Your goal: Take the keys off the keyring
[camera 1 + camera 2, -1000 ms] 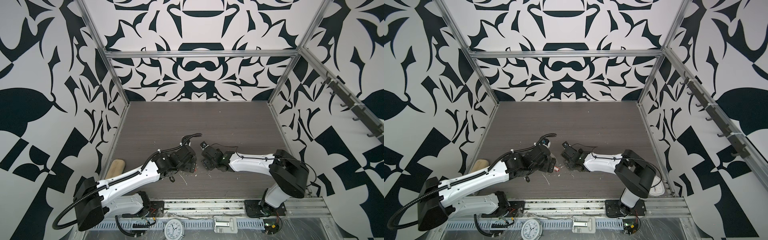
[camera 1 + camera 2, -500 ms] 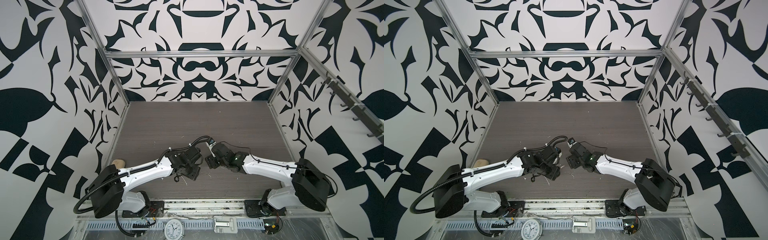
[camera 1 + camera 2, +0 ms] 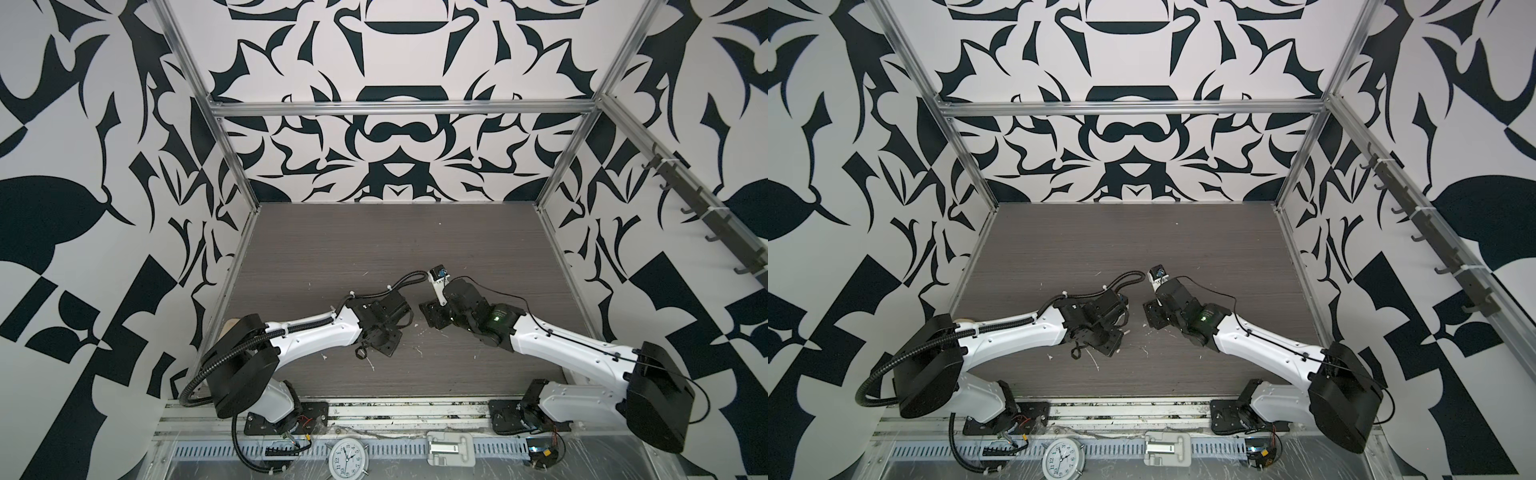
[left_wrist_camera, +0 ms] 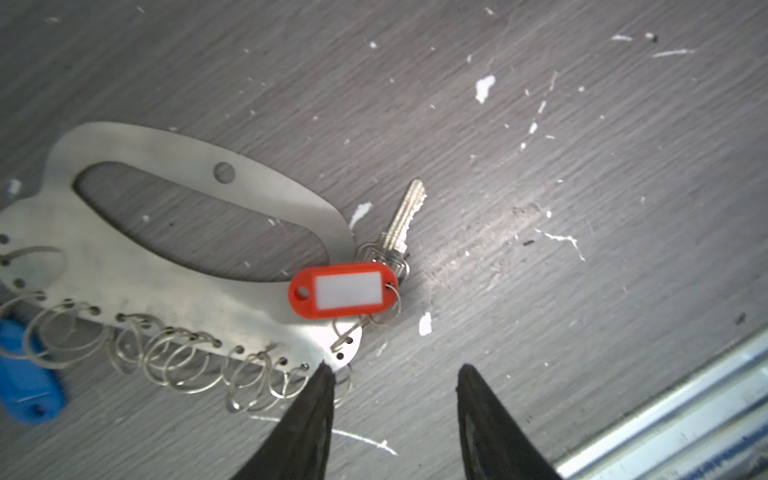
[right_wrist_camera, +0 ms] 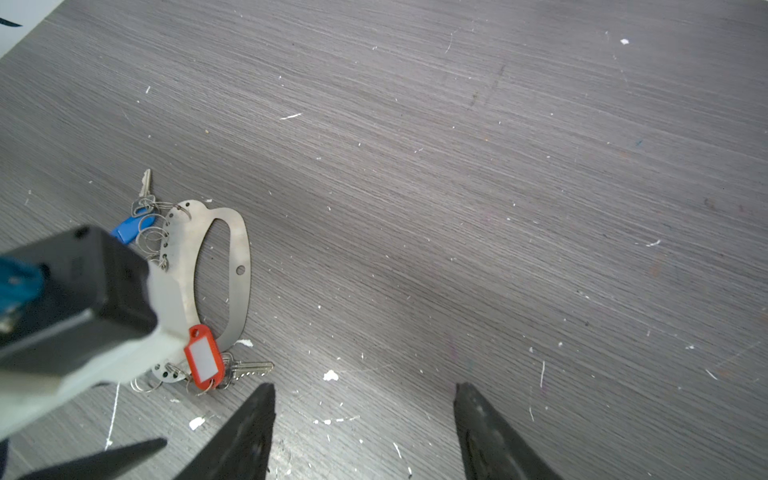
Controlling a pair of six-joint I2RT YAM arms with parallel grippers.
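Grey tabletop (image 4: 582, 174): both jaws part-open, empty, nr keyring (image 4: 174, 291)

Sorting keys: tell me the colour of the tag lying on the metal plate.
The tag is red with a white label; clearest in the left wrist view.

Extended low and forward from the near-edge bases, left arm (image 3: 316, 336) and right arm (image 3: 552, 345), wrists facing almost head-on at mid-scene. At the left pincer (image 4: 395, 370), fingers (image 4: 307, 415) parted, gripping nothing. At the right pincer (image 5: 363, 386), fingers (image 5: 245, 432) likewise parted, tips angled downward, gripping nothing.
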